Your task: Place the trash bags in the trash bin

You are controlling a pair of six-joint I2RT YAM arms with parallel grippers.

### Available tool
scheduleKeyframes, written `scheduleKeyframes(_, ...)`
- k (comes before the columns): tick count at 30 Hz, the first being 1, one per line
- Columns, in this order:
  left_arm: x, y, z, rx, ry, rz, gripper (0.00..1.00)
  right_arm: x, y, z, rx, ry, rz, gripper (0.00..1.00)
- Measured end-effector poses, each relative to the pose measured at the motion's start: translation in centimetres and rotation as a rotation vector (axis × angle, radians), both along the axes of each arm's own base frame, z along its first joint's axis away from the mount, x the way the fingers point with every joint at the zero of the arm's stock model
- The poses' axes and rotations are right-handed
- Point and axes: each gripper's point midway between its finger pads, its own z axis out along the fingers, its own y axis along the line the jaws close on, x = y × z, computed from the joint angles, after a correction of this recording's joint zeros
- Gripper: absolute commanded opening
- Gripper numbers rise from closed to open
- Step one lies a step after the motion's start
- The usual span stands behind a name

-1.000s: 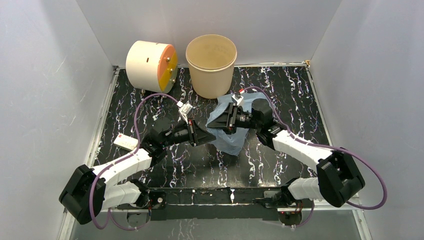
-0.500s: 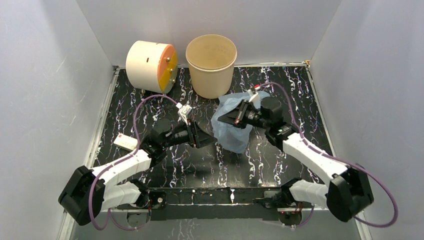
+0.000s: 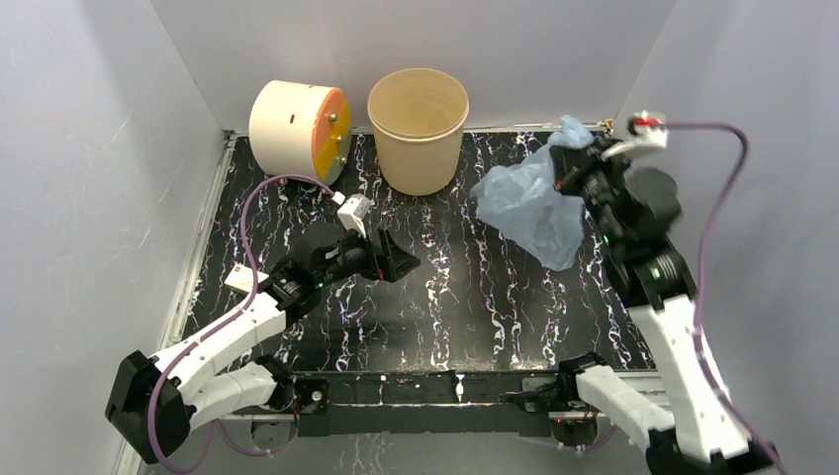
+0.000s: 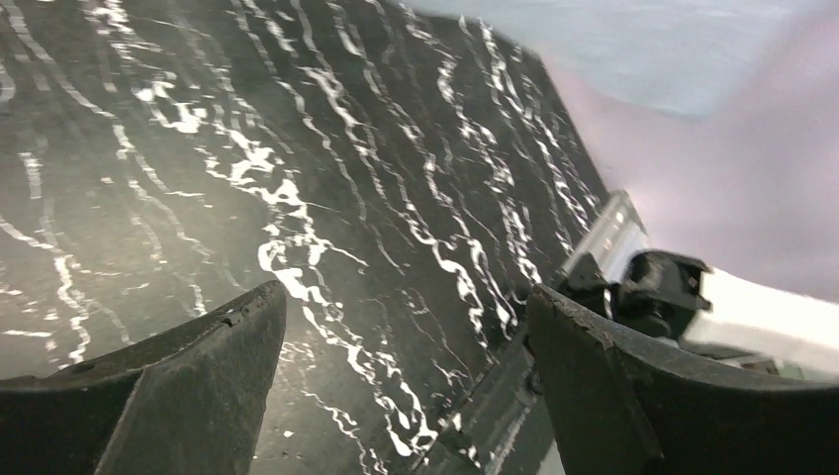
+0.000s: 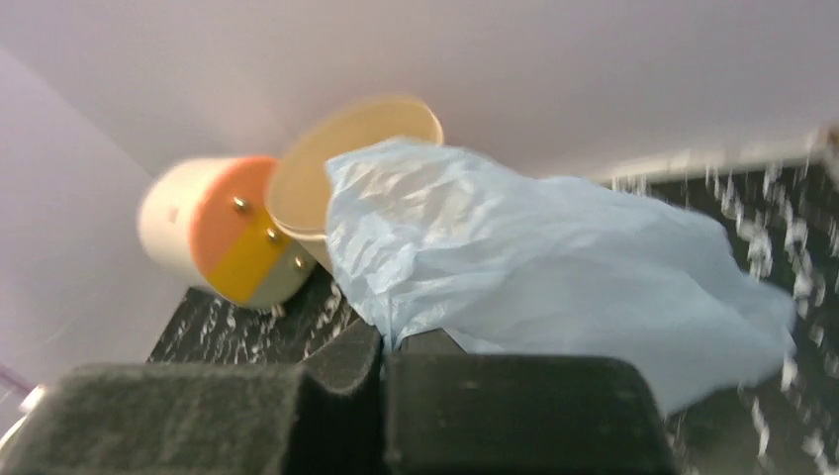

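The trash bag [image 3: 529, 203], thin crinkly pale blue plastic, hangs in the air right of the trash bin [image 3: 419, 129], a tan-beige bucket at the back of the table. My right gripper [image 3: 579, 178] is raised high and shut on the bag's edge. In the right wrist view the bag [image 5: 554, 267] billows out past the shut right gripper [image 5: 388, 341], with the bin [image 5: 346, 158] behind it. My left gripper [image 3: 401, 262] is held well above the table's middle, open. The left wrist view shows the left gripper [image 4: 406, 317] with only marbled tabletop between its fingers [image 4: 198, 376].
A cream drum with an orange face [image 3: 297, 131] lies on its side left of the bin. A small white card box [image 3: 245, 280] rests near the table's left edge beside the left arm. Grey walls enclose the table on three sides.
The left gripper has opened and let go of the bag. The right arm has lifted the bag up off the table and carried it right and back.
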Motion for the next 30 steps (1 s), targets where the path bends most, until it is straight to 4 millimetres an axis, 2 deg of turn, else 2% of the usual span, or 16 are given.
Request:
scheduleKeyframes(1, 0.5, 0.3, -0.3, 0.022, 0.000, 0.028, 0.91, -1.1, -0.3, 1.7, -0.003, -0.081, 0.012, 0.00)
scheduleKeyframes(2, 0.9, 0.6, -0.4, 0.041, 0.001, 0.055, 0.91, -2.5, -0.7, 2.5, -0.003, -0.142, 0.018, 0.00)
scheduleKeyframes(4, 2.0, 0.9, -0.5, 0.069, 0.002, 0.098, 0.92, -4.0, -1.7, 1.0, -0.004, -0.165, -0.007, 0.00)
scheduleKeyframes(5, 2.4, 0.9, -0.5, 0.077, 0.002, 0.112, 0.92, -4.0, -2.1, -0.7, 0.001, -0.131, -0.032, 0.00)
scheduleKeyframes(6, 3.1, 1.0, -0.3, 0.087, 0.006, 0.130, 0.92, -3.3, -2.2, -3.4, -0.005, -0.058, -0.052, 0.00)
scheduleKeyframes(8, 4.9, 0.9, 0.4, 0.101, 0.012, 0.165, 0.93, -1.6, -1.8, -10.7, -0.038, 0.150, -0.066, 0.00)
scheduleKeyframes(9, 6.1, 0.9, 0.9, 0.102, 0.012, 0.187, 0.93, -1.5, -1.6, -14.8, -0.058, 0.265, -0.068, 0.00)
scheduleKeyframes(10, 7.4, 1.1, 1.4, 0.098, 0.012, 0.213, 0.93, -1.8, -1.5, -19.1, -0.081, 0.387, -0.068, 0.00)
scheduleKeyframes(12, 9.7, 1.8, 2.2, 0.087, 0.019, 0.267, 0.93, -4.1, -1.9, -24.7, -0.110, 0.555, -0.065, 0.00)
scheduleKeyframes(14, 12.3, 2.9, 3.0, 0.067, 0.032, 0.338, 0.93, -5.0, -2.0, -24.7, -0.102, 0.561, -0.061, 0.00)
scheduleKeyframes(17, 16.1, 4.6, 3.8, 0.049, 0.060, 0.443, 0.92, -4.4, -1.7, -20.9, -0.059, 0.461, -0.054, 0.00)
scheduleKeyframes(20, 20.1, 5.6, 5.0, 0.043, 0.054, 0.528, 0.91, -3.5, -1.1, -18.4, -0.026, 0.406, -0.039, 0.00)
scheduleKeyframes(26, 26.7, 5.7, 6.8, 0.052, 0.025, 0.638, 0.88, -4.1, 0.3, -19.5, 0.025, 0.456, 0.020, 0.00)
scheduleKeyframes(30, 30.8, 6.0, 7.1, 0.092, 0.012, 0.706, 0.86, -4.5, 1.1, -19.9, 0.058, 0.482, 0.057, 0.00)
